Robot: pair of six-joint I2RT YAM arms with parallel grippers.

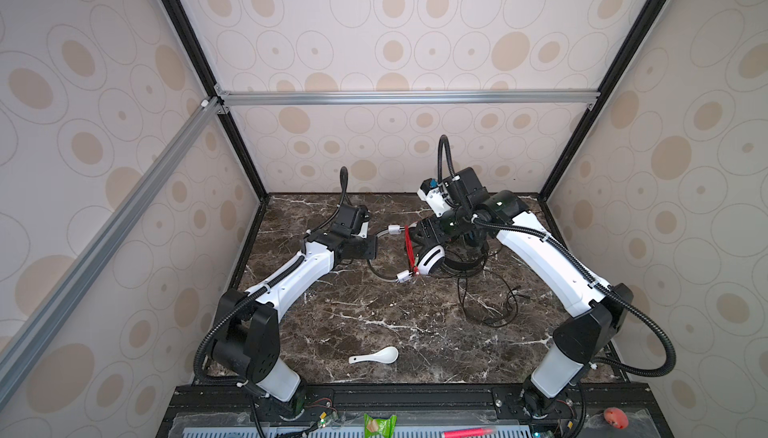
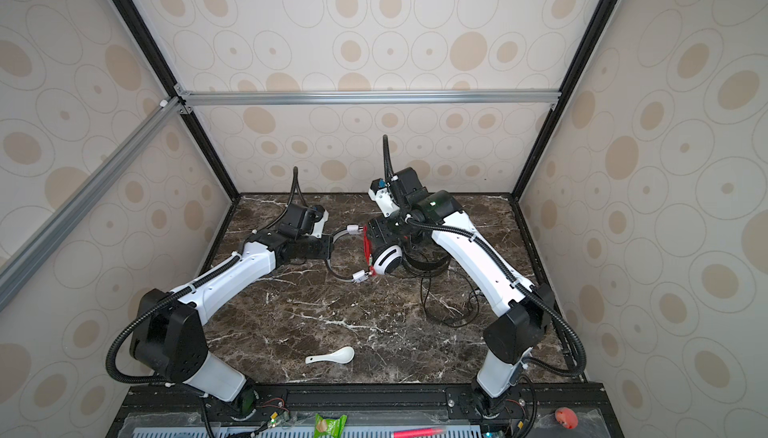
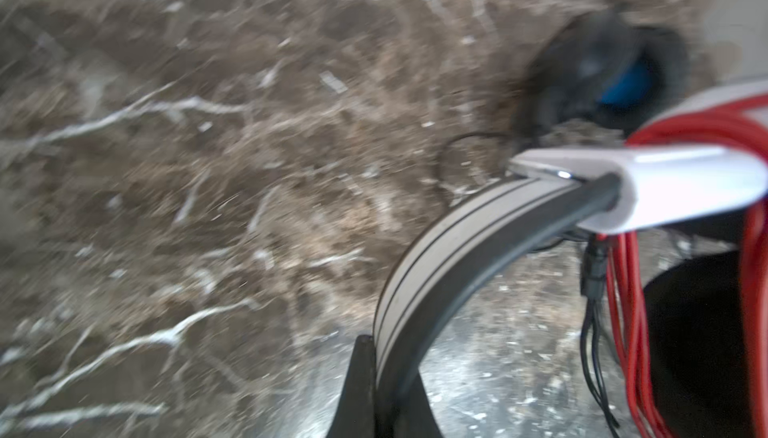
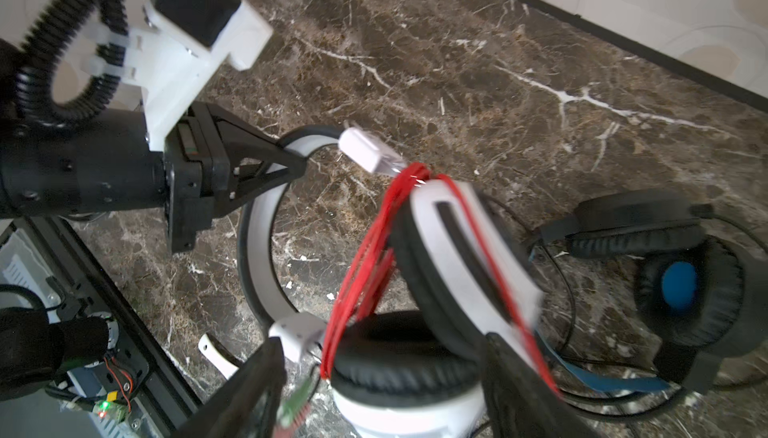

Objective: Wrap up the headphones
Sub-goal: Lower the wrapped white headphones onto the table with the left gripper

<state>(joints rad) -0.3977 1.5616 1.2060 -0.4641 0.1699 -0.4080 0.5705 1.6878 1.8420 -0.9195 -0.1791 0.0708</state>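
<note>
Left gripper point(image 4: 297, 161) is clamped shut on the grey band of the white headset point(image 1: 430, 259), held mid-table over the marble tabletop point(image 1: 365, 323). Its red cord point(image 4: 361, 274) is looped around the ear cups. Right gripper point(image 4: 382, 353) has its jaws spread wide, straddling one ear cup. The black headset point(image 4: 685, 278) lies just beside the white one, at its three o'clock.

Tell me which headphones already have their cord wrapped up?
The white over-ear headset with black pads: its thin red cord is wound around it. The all-black headset with blue lining has its black cord lying loose on the brown marble tabletop.
</note>
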